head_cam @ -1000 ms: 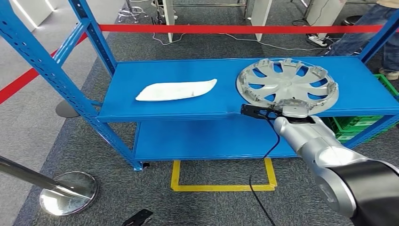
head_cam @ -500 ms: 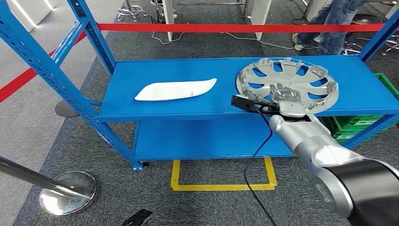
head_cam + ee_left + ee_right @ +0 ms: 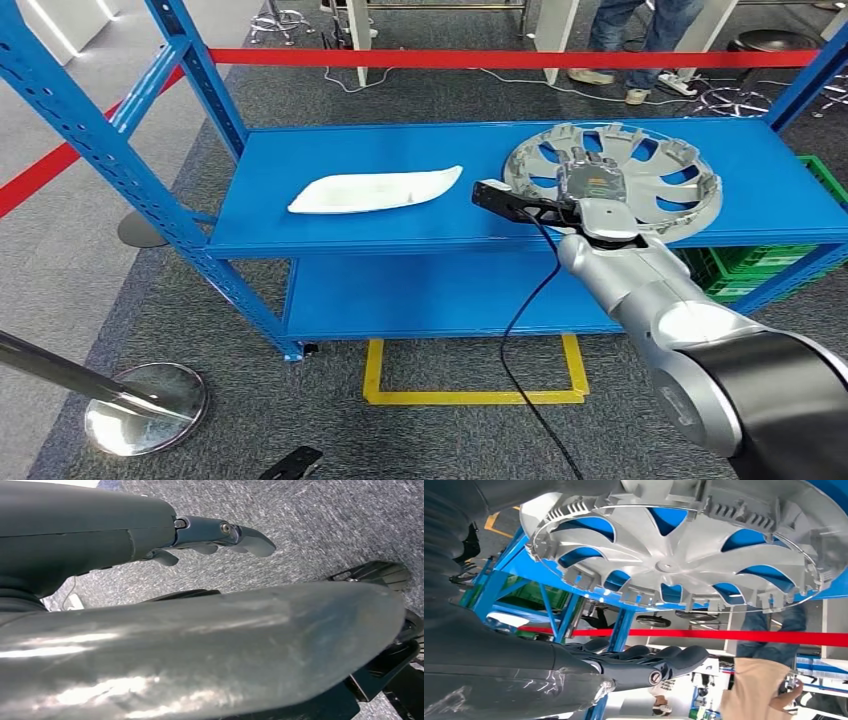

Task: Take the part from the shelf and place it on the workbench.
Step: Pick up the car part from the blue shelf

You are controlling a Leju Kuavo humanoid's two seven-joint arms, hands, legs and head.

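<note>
Early stage: right hand [image 3: 590, 183] hovers over the wheel cover [image 3: 640, 170], fingers extended and apart, gripping nothing. Wheel cover lies flat on the shelf [image 3: 400, 225], right end. Grasp, lift and placement all remain.

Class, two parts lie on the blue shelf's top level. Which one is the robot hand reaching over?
The round silver wheel cover at the shelf's right end: the right robot hand hovers over it. The flat white part lies apart, to its left.
</note>
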